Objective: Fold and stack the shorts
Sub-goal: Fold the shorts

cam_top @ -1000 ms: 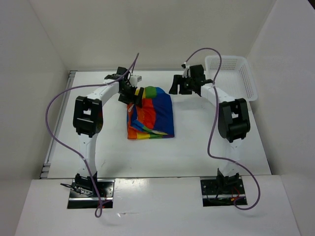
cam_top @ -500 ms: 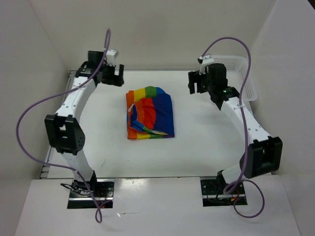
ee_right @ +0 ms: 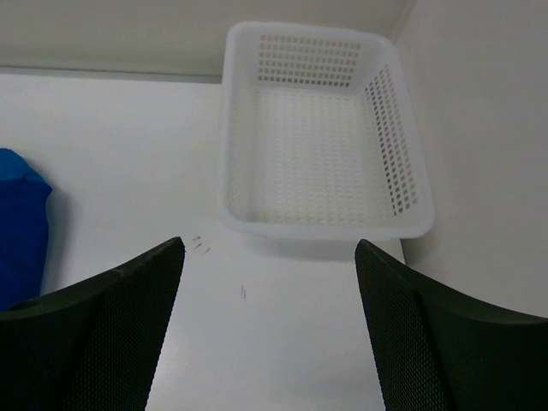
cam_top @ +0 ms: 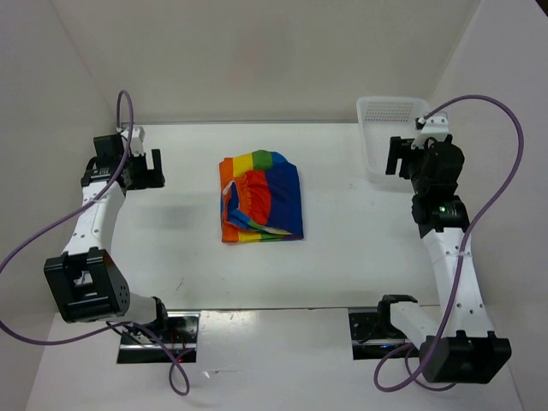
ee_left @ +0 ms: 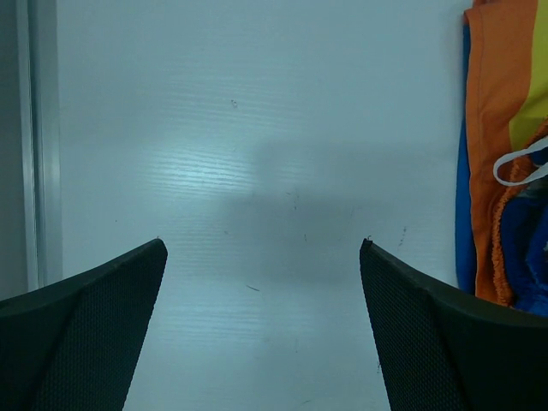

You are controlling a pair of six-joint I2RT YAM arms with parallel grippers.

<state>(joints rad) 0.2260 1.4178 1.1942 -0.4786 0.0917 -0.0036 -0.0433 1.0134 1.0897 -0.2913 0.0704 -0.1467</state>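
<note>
Two arms splayed outward — left end effector (cam_top: 154,169), right end effector (cam_top: 399,157) released, clear of shorts (cam_top: 261,199).

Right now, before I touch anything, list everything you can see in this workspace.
shorts: one, rainbow stripes, folded, middle of the table
basket: one, white mesh, empty, far right corner of the table
table: one, white, under everything
cables: two, purple, one looping off each arm
left gripper: one, black fingers, open and empty, above bare table left of the shorts
right gripper: one, black fingers, open and empty, on the near side of the basket
</note>
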